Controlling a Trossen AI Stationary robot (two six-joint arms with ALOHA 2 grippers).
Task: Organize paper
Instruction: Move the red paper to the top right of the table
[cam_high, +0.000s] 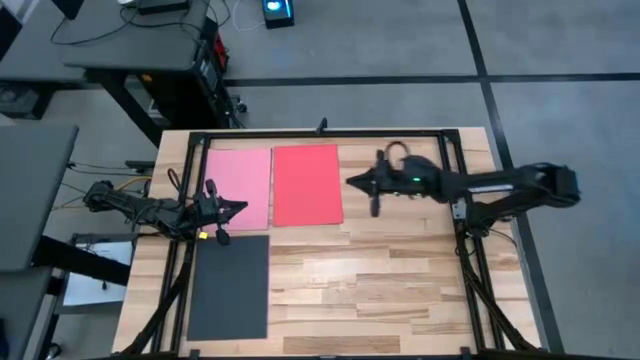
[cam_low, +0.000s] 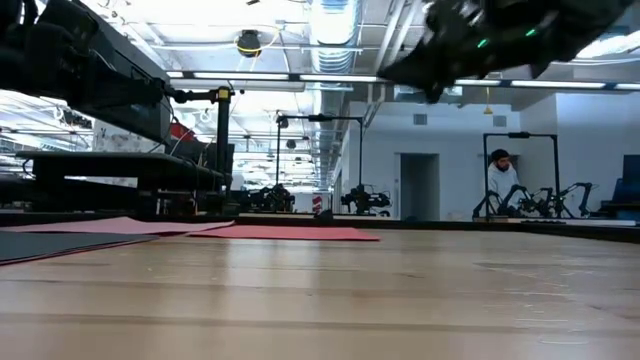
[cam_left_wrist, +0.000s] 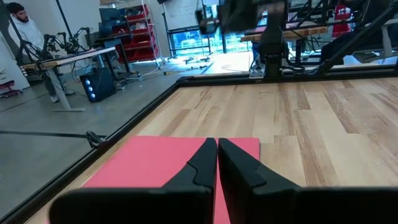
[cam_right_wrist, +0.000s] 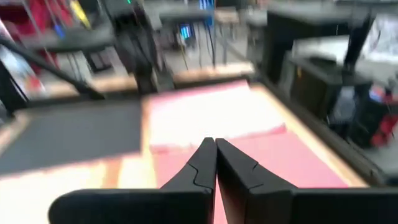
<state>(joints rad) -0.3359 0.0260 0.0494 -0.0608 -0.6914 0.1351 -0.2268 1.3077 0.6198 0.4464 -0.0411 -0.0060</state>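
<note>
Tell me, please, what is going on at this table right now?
Two robot arms are sorting paper sheets on a wooden table. A pink sheet and a red sheet lie side by side at the far edge, a dark grey sheet nearer the front. The left gripper hovers at the pink sheet's edge, the right gripper beside the red one. Both are shut and hold nothing.

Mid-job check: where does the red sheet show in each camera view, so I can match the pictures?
High view: red sheet lies at the table's far middle, edge to edge with the pink sheet on its left.
Low view: a thin red strip left of centre, on the far tabletop.
Left wrist view: it lies behind that arm's shut fingers.
Right wrist view: it lies past the fingers, nearer than the pink sheet.
Shared landmark: the black table frame.
</note>
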